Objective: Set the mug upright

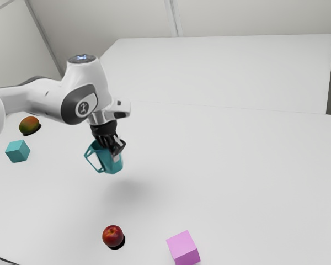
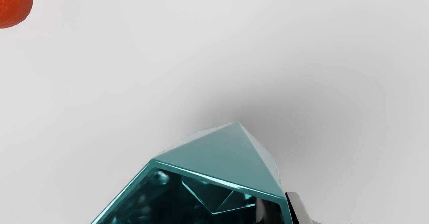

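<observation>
mug: left of centre in exterior view, above table | gripper: clamped on mug wall | relation: mug hangs under gripper, mouth upward, somewhat tilted; lowering likely needs base levelled

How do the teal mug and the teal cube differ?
The mug is held above the table, its wall pinched by the gripper, while the cube rests on the table. The mug is hollow, with an open top; the cube shows only closed, flat faces. The mug has an angular handle at its side, and the cube has none. Both share a similar teal color and have straight edges.
</observation>
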Controlling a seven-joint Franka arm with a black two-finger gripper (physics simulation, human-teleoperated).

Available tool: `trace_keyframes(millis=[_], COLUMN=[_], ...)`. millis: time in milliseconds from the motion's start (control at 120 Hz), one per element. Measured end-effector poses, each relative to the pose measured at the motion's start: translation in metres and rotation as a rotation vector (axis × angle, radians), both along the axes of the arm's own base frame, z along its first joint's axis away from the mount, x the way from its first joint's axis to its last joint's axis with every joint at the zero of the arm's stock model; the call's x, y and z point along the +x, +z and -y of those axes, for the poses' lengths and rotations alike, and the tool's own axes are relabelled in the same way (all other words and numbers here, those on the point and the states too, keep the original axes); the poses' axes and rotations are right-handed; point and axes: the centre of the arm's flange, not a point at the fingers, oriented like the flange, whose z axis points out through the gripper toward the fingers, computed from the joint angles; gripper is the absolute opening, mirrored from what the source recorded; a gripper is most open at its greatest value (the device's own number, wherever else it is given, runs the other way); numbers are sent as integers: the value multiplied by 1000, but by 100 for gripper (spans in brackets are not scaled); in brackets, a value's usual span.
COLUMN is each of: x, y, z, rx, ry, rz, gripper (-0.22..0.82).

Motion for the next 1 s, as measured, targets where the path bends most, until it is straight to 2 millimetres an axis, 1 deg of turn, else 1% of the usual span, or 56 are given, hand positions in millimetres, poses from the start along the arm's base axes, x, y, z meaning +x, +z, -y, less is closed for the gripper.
trace_keyframes(millis=[167,350,667,1000], x=[-14,-19,-23,-20], y=[-14,-29,-47,-60], z=[-1,-3,-4,-3], rx=[21,44,55,50], ry=[72,129,219,295], rz=[5,40,88,102], gripper=[-18,-18,-18,-18])
